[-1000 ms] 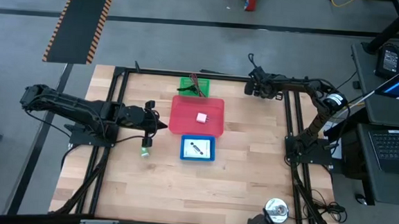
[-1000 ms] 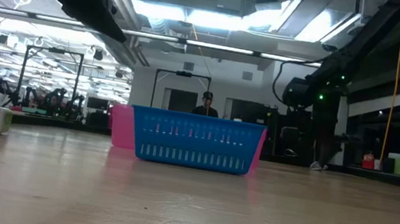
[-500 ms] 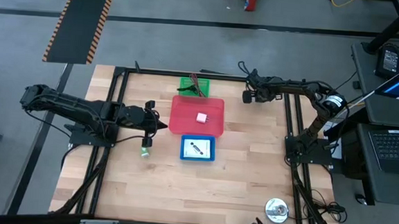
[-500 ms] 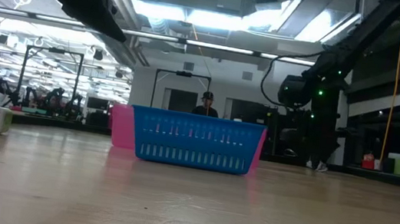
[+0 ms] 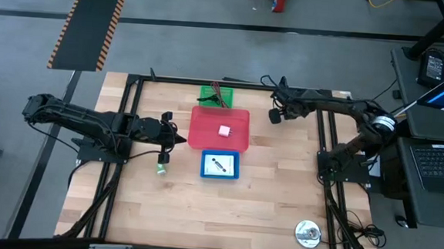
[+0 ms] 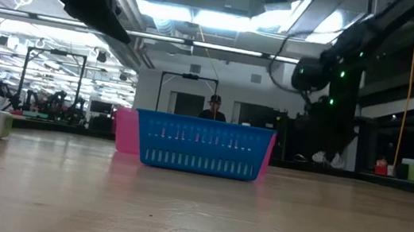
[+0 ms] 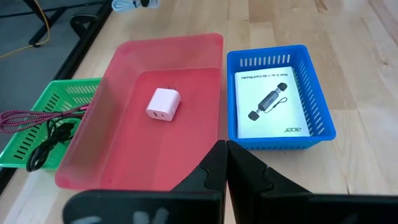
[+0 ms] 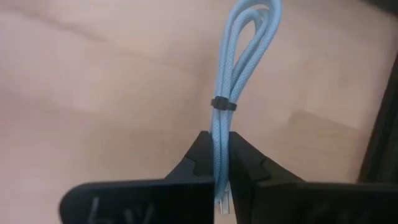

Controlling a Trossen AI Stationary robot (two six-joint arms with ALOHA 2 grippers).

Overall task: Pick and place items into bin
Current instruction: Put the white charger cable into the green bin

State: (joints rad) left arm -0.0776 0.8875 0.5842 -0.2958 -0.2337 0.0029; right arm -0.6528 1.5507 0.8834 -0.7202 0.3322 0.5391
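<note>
Between right fingers (image 8: pixel 245 158): blue cable (image 8: pixel 239 74)

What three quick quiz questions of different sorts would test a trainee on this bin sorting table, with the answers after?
1. True or false: the right gripper has its jaws shut on a coiled light blue braided cable.
2. Multiple choice: the small pink plug adapter lies in A) the shallow red plastic bin, B) the blue slotted plastic basket, C) the green slotted plastic basket.
3. What lies in the blue slotted plastic basket?

Key: 1 true. 2 A. 3 A white printed card picturing a dark stick-shaped device.
</note>
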